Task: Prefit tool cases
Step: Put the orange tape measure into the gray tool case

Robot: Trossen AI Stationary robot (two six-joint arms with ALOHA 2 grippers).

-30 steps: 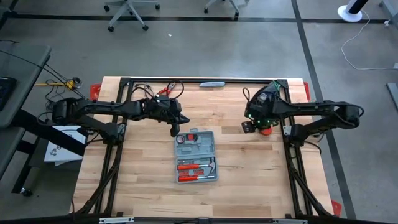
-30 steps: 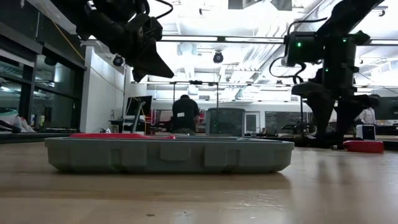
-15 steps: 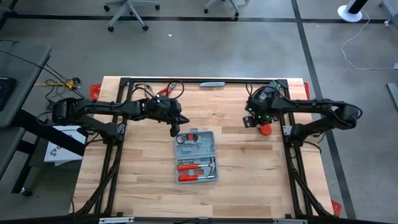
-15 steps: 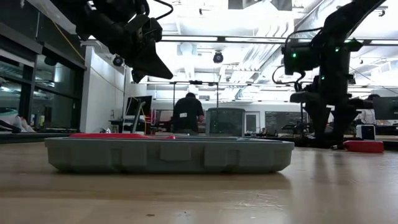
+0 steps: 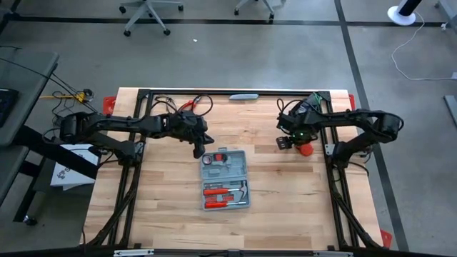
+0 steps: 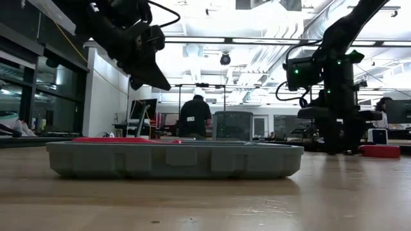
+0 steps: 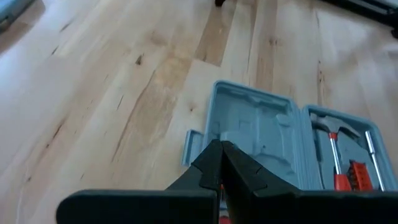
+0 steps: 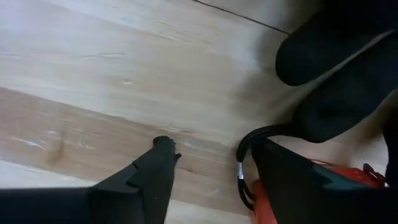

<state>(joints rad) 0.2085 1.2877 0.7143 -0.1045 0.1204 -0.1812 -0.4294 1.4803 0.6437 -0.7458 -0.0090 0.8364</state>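
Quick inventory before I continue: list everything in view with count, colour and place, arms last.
tool case: one, grey-blue, open flat at table centre, red-handled tools inside
red object: one, on the table under the right gripper; identity unclear
table: one, light wood, black frame
office chairs: two, grey floor beyond the table
person: one, dark top, far room in low view
left gripper: shut, above the case's far left corner
right gripper: open, over the red object

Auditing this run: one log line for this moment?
tool case: open, flat on table | left tool: shut, above case's edge | right tool: open, by red object
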